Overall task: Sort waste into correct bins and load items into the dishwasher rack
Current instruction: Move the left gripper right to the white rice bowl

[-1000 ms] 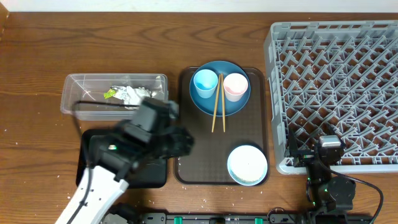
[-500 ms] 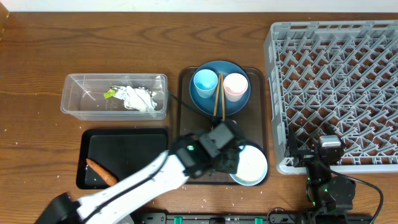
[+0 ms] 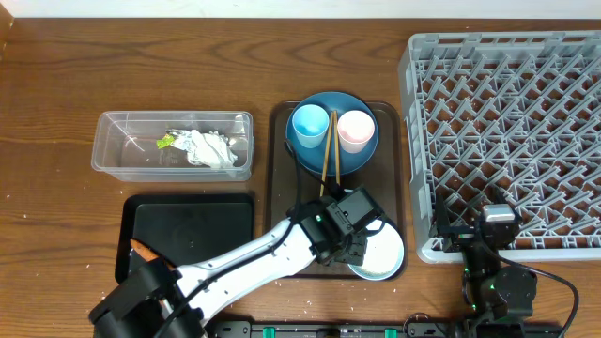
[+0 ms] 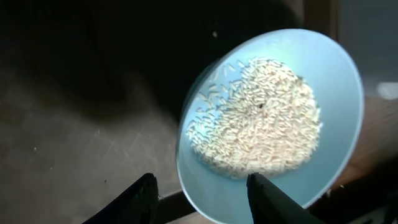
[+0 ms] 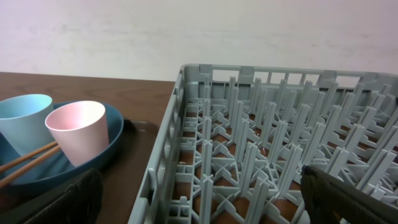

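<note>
While left end effector (image 4: 202, 199) hangs half-open astride the bowl (image 4: 339, 81) rim, gripping nothing, bowl sits at 5 o'clock on the brown tray (image 3: 282, 188) | do: pinch squarely, carry level, tip rice (image 4: 258, 115) into black tray (image 3: 192, 230) at 9 o'clock | right end effector (image 5: 205, 199) wide | unclear: pad contact; bowl's lower edge cut off

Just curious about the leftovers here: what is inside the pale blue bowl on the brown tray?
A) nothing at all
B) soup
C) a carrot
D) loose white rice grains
D: the left wrist view looks into the bowl, and a patch of white rice grains covers its bottom.
</note>
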You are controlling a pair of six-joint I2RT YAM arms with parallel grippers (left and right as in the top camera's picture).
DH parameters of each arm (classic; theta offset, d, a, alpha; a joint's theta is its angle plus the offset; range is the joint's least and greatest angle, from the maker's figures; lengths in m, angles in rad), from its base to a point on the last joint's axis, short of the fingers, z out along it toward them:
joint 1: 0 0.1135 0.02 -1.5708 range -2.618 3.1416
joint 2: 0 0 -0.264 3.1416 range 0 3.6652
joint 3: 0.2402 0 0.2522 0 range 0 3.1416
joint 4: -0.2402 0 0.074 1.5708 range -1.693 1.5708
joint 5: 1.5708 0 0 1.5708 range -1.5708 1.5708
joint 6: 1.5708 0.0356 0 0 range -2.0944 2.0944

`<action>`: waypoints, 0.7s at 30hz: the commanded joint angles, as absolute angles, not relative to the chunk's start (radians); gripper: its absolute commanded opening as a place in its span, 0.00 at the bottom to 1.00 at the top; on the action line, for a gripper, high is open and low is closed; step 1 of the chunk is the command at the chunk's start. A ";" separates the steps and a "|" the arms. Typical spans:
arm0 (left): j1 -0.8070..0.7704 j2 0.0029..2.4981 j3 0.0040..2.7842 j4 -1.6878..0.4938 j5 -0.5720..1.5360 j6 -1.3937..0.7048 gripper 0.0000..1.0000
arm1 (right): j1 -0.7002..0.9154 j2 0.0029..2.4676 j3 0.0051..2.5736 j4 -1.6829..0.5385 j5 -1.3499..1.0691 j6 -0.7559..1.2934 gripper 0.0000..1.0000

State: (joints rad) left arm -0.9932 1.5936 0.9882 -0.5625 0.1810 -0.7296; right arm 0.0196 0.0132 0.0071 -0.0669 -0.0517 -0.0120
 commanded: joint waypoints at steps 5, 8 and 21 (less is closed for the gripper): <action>-0.995 1.671 0.996 -0.558 0.163 -0.732 0.49 | 0.016 0.014 0.006 -0.071 -0.052 -0.016 0.99; -0.995 1.694 0.996 -0.559 0.163 -0.731 0.36 | 0.016 0.014 0.006 -0.071 -0.052 -0.016 0.99; -0.960 1.645 0.996 -0.732 -0.071 -0.712 0.24 | 0.016 0.014 0.006 -0.071 -0.052 -0.016 0.99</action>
State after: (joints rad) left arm -0.9756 1.6718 0.9882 -0.6941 0.0639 -0.7284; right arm 0.0196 0.0132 0.0071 -0.0669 -0.0517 -0.0120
